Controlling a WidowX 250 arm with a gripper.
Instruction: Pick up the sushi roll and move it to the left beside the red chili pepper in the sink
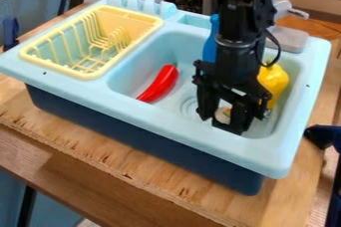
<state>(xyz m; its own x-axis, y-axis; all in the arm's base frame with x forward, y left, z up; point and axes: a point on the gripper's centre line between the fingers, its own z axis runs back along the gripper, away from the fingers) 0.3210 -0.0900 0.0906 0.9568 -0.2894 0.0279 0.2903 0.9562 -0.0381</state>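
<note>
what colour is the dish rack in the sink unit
The rack is pale yellow, seen best in the camera view.

Red pepper (160, 84) in blue sink (160, 128)

light-blue toy sink (158, 117): on wooden table (83, 169) | yellow dish rack (138, 19): set in sink's left side | red chili pepper (161, 84): lying in basin, near its left wall | yellow bell pepper (274, 80): basin's right side, partly hidden | blue object (211, 43): basin's far side, partly hidden | gray faucet (287, 10): behind basin
</note>
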